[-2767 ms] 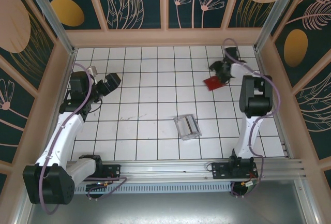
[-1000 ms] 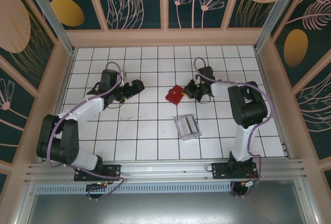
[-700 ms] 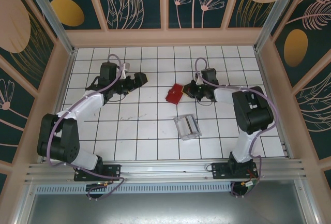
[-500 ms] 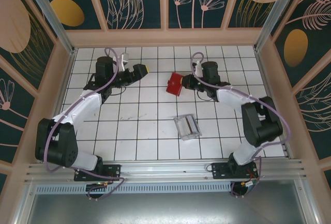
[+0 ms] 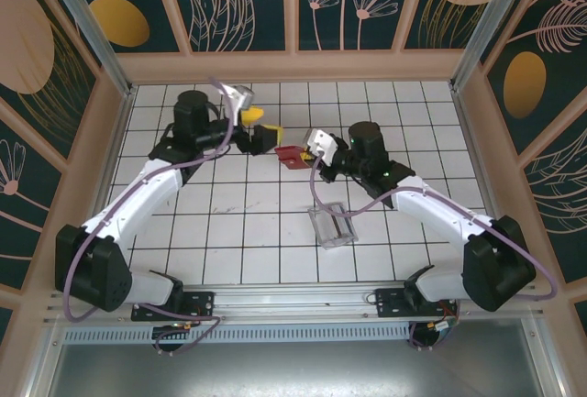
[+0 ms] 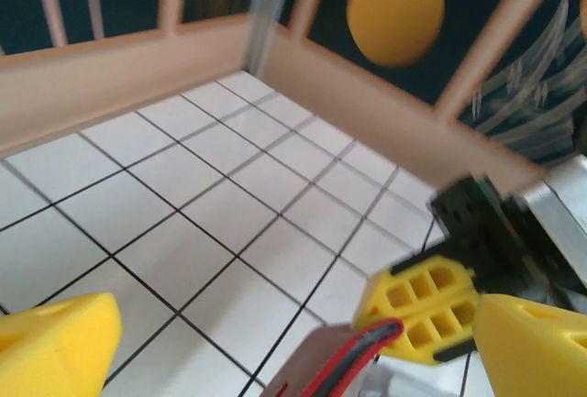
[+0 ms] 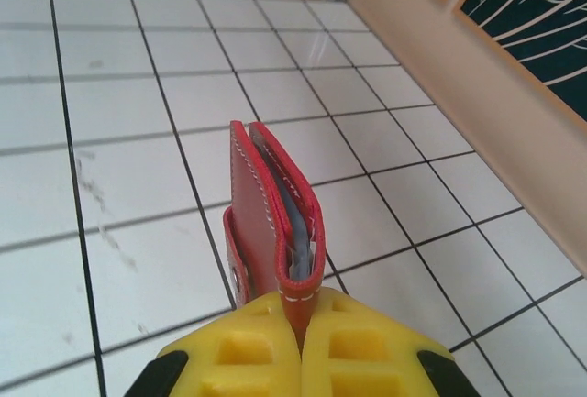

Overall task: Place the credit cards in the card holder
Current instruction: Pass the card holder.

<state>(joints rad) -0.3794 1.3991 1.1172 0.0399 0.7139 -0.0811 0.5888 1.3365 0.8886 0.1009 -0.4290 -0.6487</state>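
Currently: one red card holder (image 5: 290,155), upper centre of top view, held off tiles. One clear slotted tray (image 5: 333,225) lower centre. Two grippers: right gripper (image 7: 298,310) clamped on card holder's near end; left gripper (image 5: 260,127) spread wide, holder's edge just beyond and below its fingers.

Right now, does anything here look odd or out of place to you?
Mildly. The red card holder is held off the table, pinched at one end by the right hand, its flaps slightly agape. The clear tray sits crooked against the tile lines. Nothing looks spilled or broken.
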